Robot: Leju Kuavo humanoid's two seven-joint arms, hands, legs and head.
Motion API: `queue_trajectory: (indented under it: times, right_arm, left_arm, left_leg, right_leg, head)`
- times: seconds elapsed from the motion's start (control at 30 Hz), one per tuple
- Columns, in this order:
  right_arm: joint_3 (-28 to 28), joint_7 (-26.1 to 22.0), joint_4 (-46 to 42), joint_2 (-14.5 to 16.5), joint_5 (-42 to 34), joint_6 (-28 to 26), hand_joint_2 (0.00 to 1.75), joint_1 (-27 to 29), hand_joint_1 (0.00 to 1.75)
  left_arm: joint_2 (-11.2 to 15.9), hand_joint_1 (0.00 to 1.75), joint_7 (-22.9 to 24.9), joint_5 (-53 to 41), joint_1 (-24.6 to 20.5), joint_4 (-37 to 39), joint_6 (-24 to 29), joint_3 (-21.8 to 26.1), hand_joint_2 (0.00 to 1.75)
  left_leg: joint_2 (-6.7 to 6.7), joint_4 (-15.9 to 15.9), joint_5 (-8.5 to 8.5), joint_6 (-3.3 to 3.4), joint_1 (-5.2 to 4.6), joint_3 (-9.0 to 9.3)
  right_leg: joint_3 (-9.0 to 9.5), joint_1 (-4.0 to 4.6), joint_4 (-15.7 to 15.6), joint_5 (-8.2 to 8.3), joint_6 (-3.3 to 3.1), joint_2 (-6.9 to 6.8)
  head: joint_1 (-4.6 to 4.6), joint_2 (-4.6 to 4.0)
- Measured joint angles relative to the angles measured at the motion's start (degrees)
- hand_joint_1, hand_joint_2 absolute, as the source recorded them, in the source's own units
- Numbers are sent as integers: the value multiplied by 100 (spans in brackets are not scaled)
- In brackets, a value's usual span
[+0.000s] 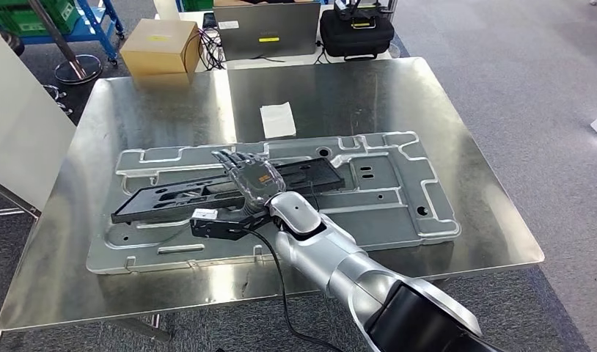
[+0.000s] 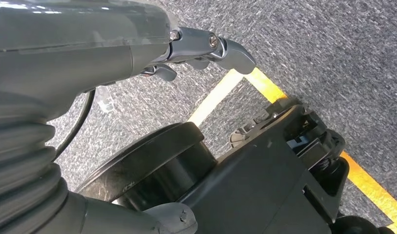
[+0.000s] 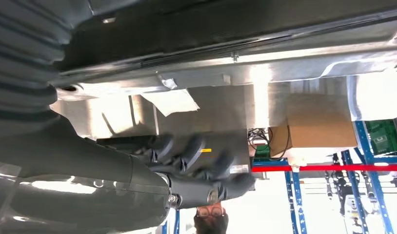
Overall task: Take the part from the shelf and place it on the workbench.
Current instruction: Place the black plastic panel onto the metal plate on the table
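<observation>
On the workbench (image 1: 134, 110), a shiny metal tabletop, the part (image 1: 171, 199) lies as a long black moulded strip running from about 8 o'clock to 2 o'clock across a large silver stamped panel (image 1: 398, 213). Over the middle of the strip the right hand (image 1: 249, 176) rests palm down with its fingers (image 3: 196, 156) stretched forward and apart, gripping nothing that can be seen; whether the palm touches the part cannot be told. A black cable trails from the wrist toward 6 o'clock. At 12 o'clock from the hand a white paper slip (image 1: 278, 119) lies on bare metal just beyond the panel. Past the far edge sit a cardboard box (image 1: 162, 45) at 11 o'clock, a grey laptop (image 1: 266, 29) at 12 and a black case (image 1: 356, 33) at 1 o'clock. Grey carpet spreads wide at 3 o'clock; a white board (image 1: 20, 125) stands close at 9 o'clock. The left hand (image 2: 196, 51) hangs over carpet with a yellow floor line (image 2: 265, 87), fingers slightly curled and holding nothing.
</observation>
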Motion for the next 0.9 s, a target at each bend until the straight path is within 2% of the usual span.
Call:
queue_trajectory:
  times: [0.73,0.87,0.9]
  right_arm:
    - [-216,-129,51,-1,150,-17,0,14,0]
    - [-471,-362,-24,-4,61,-128,0,10,0]
    - [-556,-447,-101,-8,3,-150,0,8,0]
  left_arm:
    - [-7,0,-24,-72,-2,-5,10,0,175]
    - [-7,0,-107,-15,1,-5,13,0,0]
    - [-7,0,-143,22,4,-5,19,0,0]
  left_leg:
    - [0,0,0,0,0,2]
    - [0,0,0,0,0,1]
    - [0,0,0,0,0,1]
  right_leg:
    - [0,0,0,0,0,0]
    - [4,0,0,1,0,0]
    - [5,0,0,2,1,0]
  head:
    - [0,0]
    - [0,0]
    - [0,-1]
